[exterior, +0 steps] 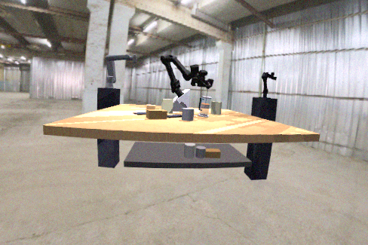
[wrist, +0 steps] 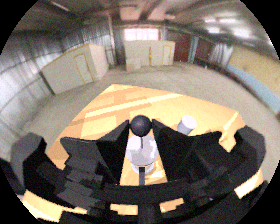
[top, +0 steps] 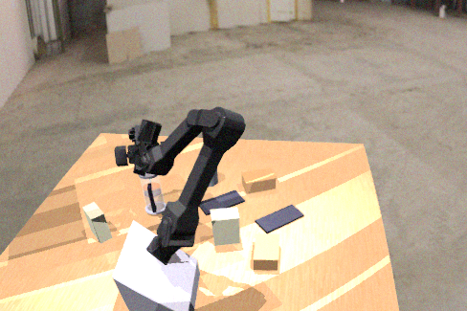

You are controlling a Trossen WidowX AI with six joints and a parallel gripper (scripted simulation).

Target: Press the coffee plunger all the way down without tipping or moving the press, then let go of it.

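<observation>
One black gripper (wrist: pixel 141 137) clamps the plunger's round knob (wrist: pixel 141 123) above a clear glass press (top: pixel 152 196); glossy wood surface (top: pixel 311 229), concrete warehouse.

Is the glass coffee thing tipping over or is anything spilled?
No. The coffee press stands upright on the table, with nothing spilled around it. The gripper is shut on the plunger knob from above. Nothing stands out.

A clear glass coffee press (top: pixel 153 196) is standing on a pale wood-grain counter (top: pixel 325 210), beneath a matt black tool (top: pixel 144 167).
</observation>
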